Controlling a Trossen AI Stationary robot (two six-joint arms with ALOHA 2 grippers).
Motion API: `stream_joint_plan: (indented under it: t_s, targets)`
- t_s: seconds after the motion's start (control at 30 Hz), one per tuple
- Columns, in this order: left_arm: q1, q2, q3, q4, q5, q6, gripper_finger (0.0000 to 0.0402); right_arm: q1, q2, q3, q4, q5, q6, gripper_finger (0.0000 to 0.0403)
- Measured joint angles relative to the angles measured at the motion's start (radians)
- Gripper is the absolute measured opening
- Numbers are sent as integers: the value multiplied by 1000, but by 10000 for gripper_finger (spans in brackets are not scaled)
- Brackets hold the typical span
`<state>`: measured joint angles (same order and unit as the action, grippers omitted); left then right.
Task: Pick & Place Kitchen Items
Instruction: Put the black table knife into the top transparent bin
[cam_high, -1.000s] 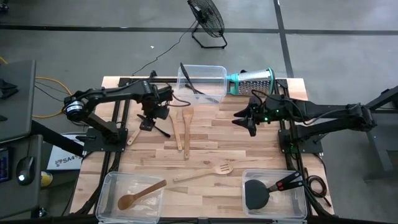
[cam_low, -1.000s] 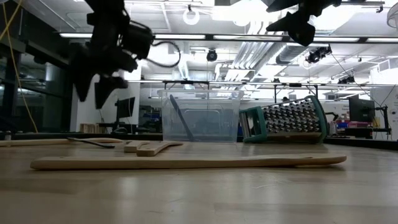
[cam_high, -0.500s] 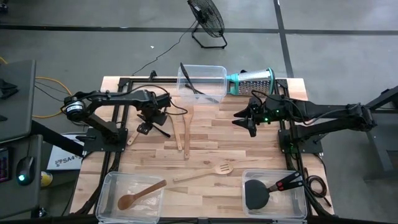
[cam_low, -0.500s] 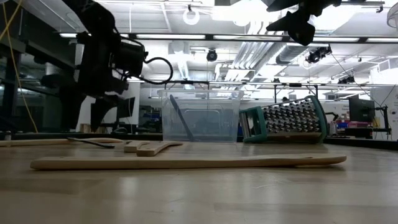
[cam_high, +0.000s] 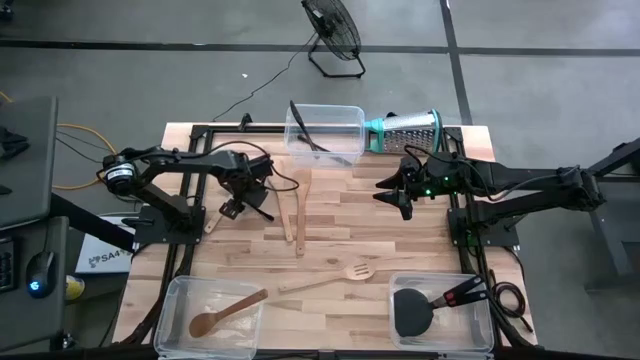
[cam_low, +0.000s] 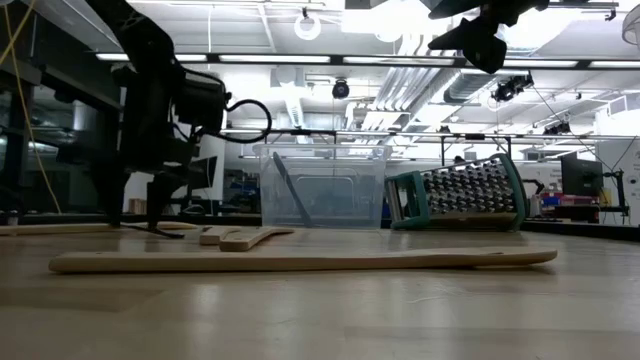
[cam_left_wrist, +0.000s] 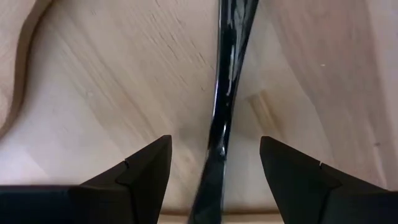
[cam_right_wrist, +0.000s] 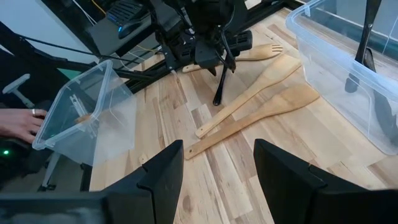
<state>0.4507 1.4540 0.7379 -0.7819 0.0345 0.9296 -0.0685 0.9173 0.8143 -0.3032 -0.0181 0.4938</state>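
- Left gripper, left-centre of the high view, down at the table with fingers spread wide and nothing held. In the left wrist view its two fingertips straddle a thin black tool without touching it.
- Thin black tool lies flat on the wood, left of the pale wooden spatulas. Long axis runs diagonally in the high view, from upper left by the gripper toward lower right.
- Handling, as a judgement: light, stiff, narrow and glossy, so likely slippery and low-lying. Best taken across the shaft mid-length, pinched squarely so it does not twist or skate.
- Right gripper hangs above the table at right-centre of the high view, open and empty, waiting.
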Motion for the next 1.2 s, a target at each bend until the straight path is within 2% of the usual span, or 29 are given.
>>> stream_joint_plan:
  t_s: [0.17, 0.47, 0.73, 0.87, 1.2]
  targets:
    - [0, -2, -35, 72, -31, 39, 242, 0, 0, 0, 0, 0, 1, 188]
    - [0, -3, -60, 96, -22, 80, 242, 0, 0, 0, -1, 1, 2, 188]
    - [0, -2, -62, 103, -16, 80, 239, 0, 0, 0, -1, 55, -2, 188]
    - [0, -2, -62, 101, -16, 80, 213, 0, 0, 0, 0, 65, -2, 188]
    - [1, -1, -63, 107, 0, 80, 116, 0, 0, 0, 0, 68, -2, 188]
